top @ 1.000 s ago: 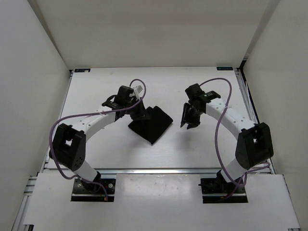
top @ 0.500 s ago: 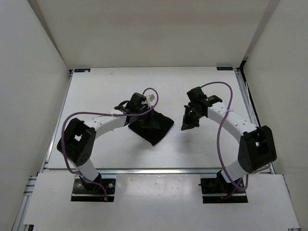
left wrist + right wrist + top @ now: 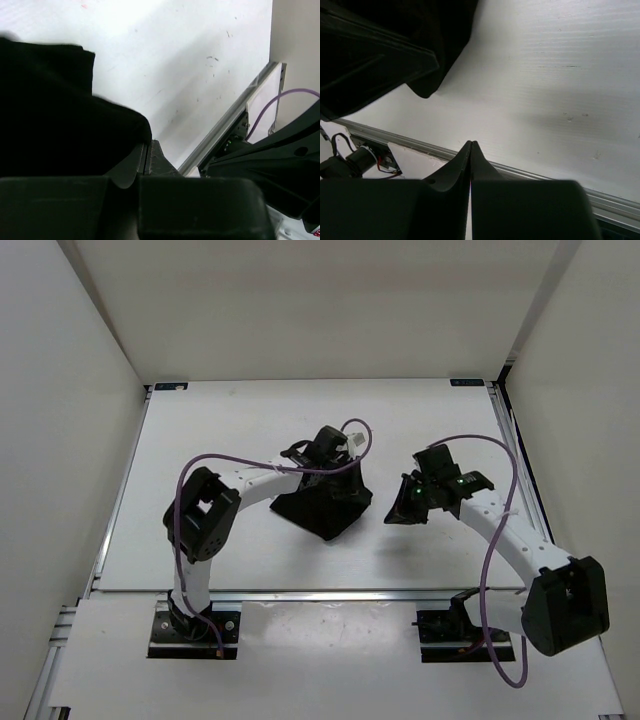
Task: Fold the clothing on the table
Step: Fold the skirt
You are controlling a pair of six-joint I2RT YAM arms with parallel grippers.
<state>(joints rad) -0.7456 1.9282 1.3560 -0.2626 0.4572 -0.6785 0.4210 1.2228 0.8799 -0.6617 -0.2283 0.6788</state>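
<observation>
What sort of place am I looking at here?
Likely a robotics lab test booth: a white table with metal rails, boxed in by plain white walls, with two robot arms and a black cloth.

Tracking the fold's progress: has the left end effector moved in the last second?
Yes. The left end effector has travelled rightward across the table, from over the clothing's middle to its right edge, nearer the right rail.

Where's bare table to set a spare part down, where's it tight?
Free: the table's far strip along its back edge; the left side between left rail and left arm; the near strip between the clothing and the front rail. Tight: the centre, left gripper over the clothing, right gripper close beside it.
</observation>
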